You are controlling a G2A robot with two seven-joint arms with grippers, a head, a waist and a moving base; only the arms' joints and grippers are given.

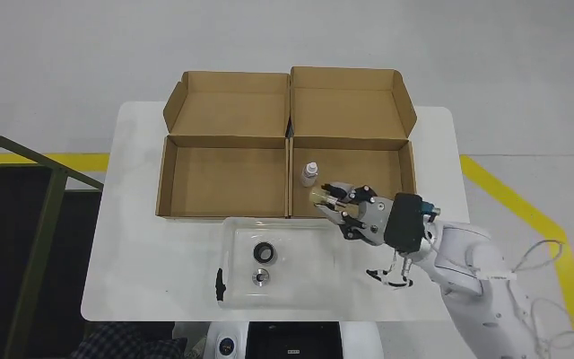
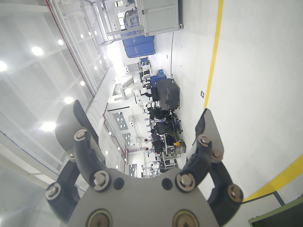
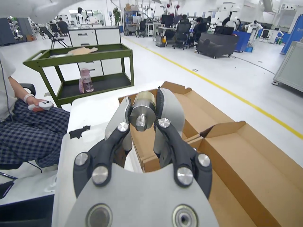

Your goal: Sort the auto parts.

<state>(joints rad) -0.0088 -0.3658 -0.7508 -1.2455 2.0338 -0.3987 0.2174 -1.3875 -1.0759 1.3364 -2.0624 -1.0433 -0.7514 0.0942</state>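
Note:
My right gripper (image 3: 143, 111) is shut on a metal cylinder part (image 3: 141, 110) with a threaded stud, yellowish at its far end. In the top view this gripper (image 1: 328, 199) hovers over the front edge of the right cardboard box (image 1: 395, 157), with the part (image 1: 317, 197) at its tip. A small white bottle stands inside that box. The clear tray (image 1: 235, 278) in front holds a black ring (image 1: 264, 252) and a small metal disc (image 1: 260, 277). My left gripper (image 2: 142, 119) is open, held up off the table and facing the room.
The left cardboard box (image 1: 170, 170) sits beside the right one, both with lids folded back. A small black piece (image 1: 218, 285) lies on the white table (image 1: 134, 233) at the tray's left edge. A green cart (image 3: 78, 55) stands beyond the table's left side.

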